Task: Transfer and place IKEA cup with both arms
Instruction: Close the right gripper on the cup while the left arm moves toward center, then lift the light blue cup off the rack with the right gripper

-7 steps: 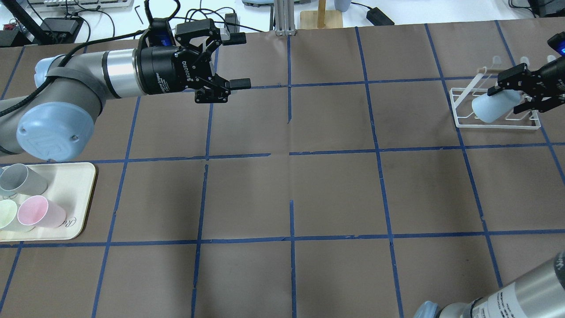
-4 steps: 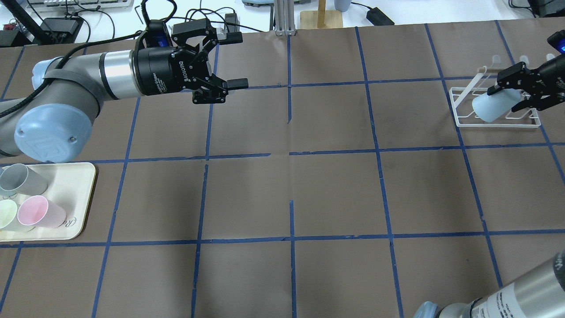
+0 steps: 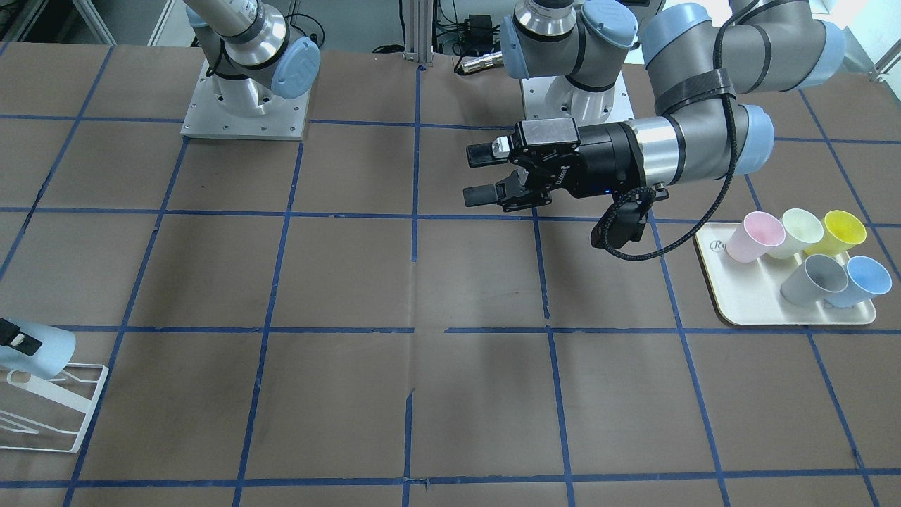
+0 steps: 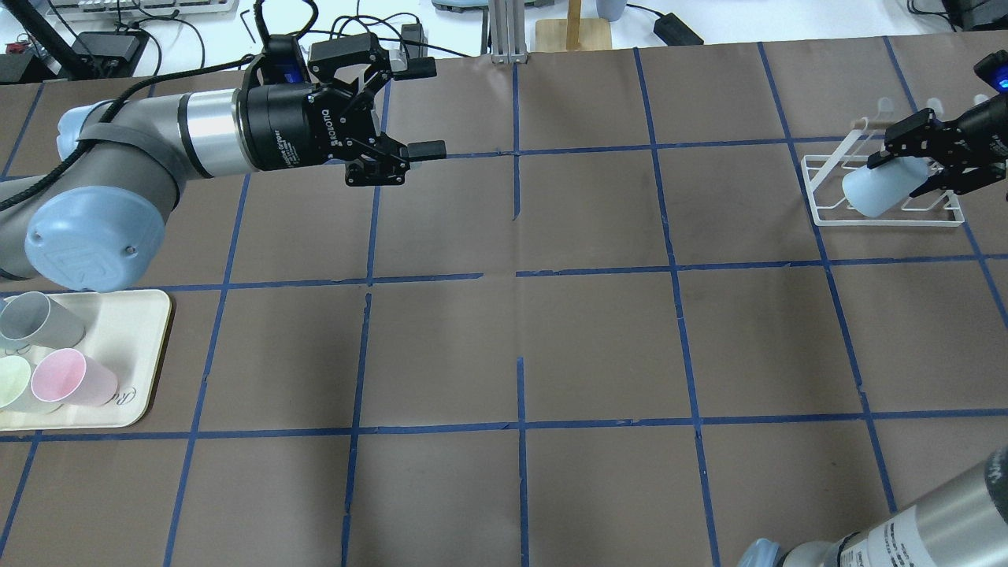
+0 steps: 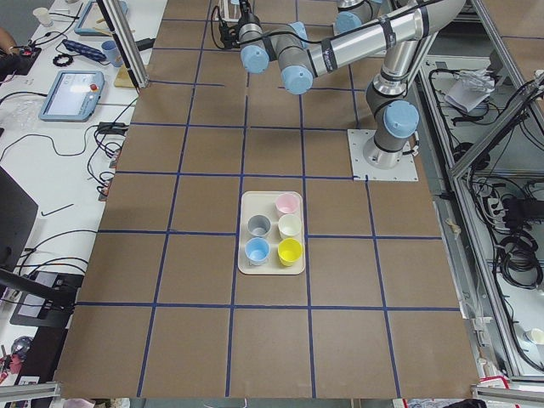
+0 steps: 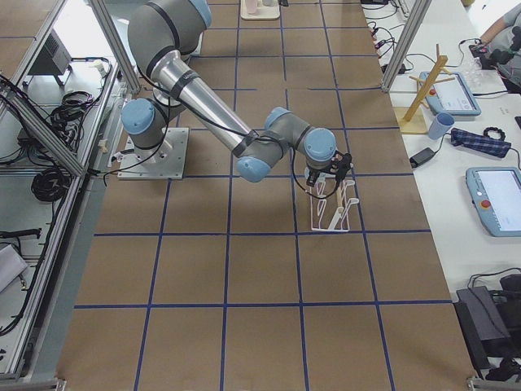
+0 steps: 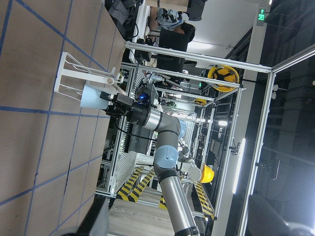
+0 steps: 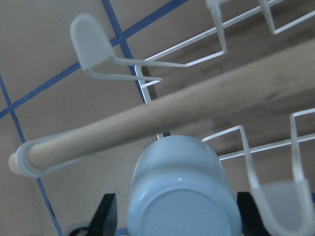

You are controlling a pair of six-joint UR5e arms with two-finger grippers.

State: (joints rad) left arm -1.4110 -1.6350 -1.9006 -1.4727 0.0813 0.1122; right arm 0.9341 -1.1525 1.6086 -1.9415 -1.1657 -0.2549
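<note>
The pale sky-blue IKEA cup [image 4: 866,195] lies tilted on the white wire rack [image 4: 819,214] at the far right, its base toward my right wrist camera [image 8: 182,196]. My right gripper [image 4: 895,176] straddles the cup's base. In the right wrist view [image 8: 177,214] the jaws look open, with a small gap at one finger. The cup also shows at the left edge of the front view [image 3: 39,348] and far off in the left wrist view [image 7: 93,97]. My left gripper [image 4: 425,109] hangs open and empty above the table's far left part [image 3: 477,174].
A cream tray [image 3: 746,310] near my left arm's base holds pink [image 3: 757,236], cream [image 3: 799,231], yellow [image 3: 838,231], grey [image 3: 816,278] and deeper blue [image 3: 862,278] cups. A wooden dowel [image 8: 172,118] runs across the rack beside the cup.
My right gripper has shifted slightly away from me; the cup stays on the rack. My left gripper has not moved, still open.
</note>
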